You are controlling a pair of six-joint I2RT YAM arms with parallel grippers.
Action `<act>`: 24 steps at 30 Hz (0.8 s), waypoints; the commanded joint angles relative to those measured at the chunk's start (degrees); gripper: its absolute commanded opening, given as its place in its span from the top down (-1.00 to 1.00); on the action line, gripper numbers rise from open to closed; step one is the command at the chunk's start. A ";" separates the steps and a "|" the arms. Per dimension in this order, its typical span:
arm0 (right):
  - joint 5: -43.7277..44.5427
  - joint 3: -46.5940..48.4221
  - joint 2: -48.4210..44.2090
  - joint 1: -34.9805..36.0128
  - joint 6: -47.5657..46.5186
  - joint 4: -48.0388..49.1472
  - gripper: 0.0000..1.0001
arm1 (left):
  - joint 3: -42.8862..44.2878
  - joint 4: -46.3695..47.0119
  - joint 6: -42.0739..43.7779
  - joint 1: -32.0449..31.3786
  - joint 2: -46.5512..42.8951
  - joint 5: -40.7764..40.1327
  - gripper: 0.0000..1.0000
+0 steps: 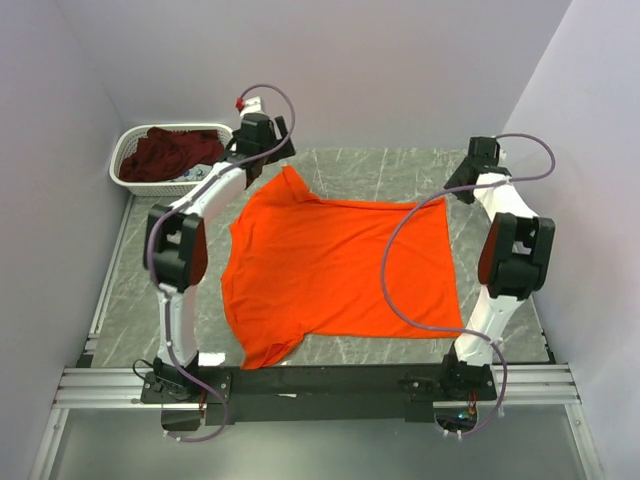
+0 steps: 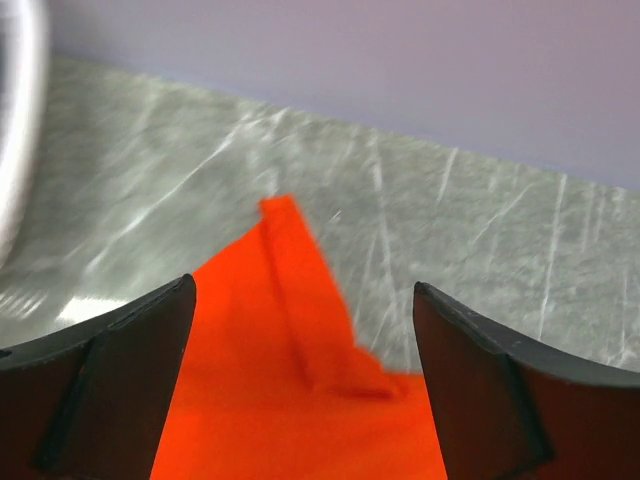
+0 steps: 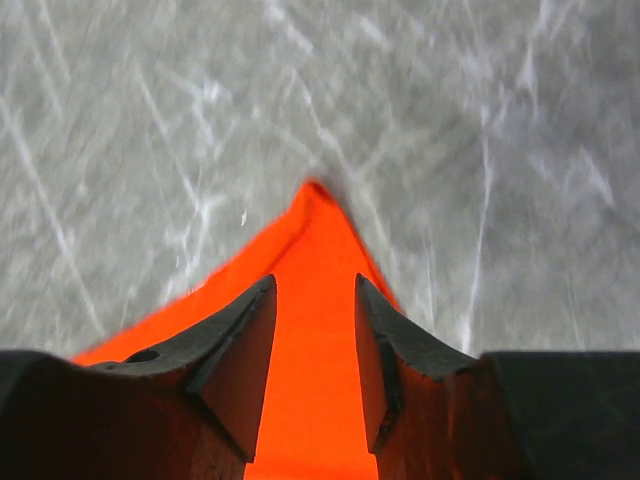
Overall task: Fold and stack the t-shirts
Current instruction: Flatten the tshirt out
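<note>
The orange t-shirt (image 1: pixel 335 265) lies spread flat on the grey marble table (image 1: pixel 380 165), collar to the left. My left gripper (image 1: pixel 270 158) hovers over its far sleeve; in the left wrist view the gripper (image 2: pixel 302 283) is wide open with the sleeve tip (image 2: pixel 290 300) below and between the jaws. My right gripper (image 1: pixel 460 188) is at the shirt's far right corner; in the right wrist view the gripper (image 3: pixel 314 278) has its jaws a narrow gap apart, straddling that corner (image 3: pixel 315 230). The maroon t-shirt (image 1: pixel 165 155) lies crumpled in the basket.
A white lattice basket (image 1: pixel 120 170) stands at the far left corner against the wall. Walls close in the table at the left, back and right. Purple cables loop from both arms, one over the shirt's right part (image 1: pixel 390 270).
</note>
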 commanded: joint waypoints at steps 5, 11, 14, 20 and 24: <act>-12.92 -11.00 -11.41 -0.21 -0.47 3.64 0.19 | -15.95 -10.83 -5.61 1.71 -21.64 -11.20 -0.40; -24.00 -23.57 -16.16 0.14 1.73 10.23 0.31 | -34.06 -10.85 -10.45 7.33 -29.39 -7.08 -0.06; -26.99 -26.82 -16.16 0.23 2.43 12.34 0.35 | -36.54 -11.28 -10.10 7.78 -28.79 -7.86 0.10; -28.85 -29.82 -14.32 0.23 3.31 15.15 0.38 | -35.57 -11.28 -9.66 8.21 -23.61 -6.37 0.26; -29.82 -30.52 -12.12 0.23 3.84 16.30 0.40 | -33.73 -11.37 -9.92 8.21 -20.18 -5.93 0.37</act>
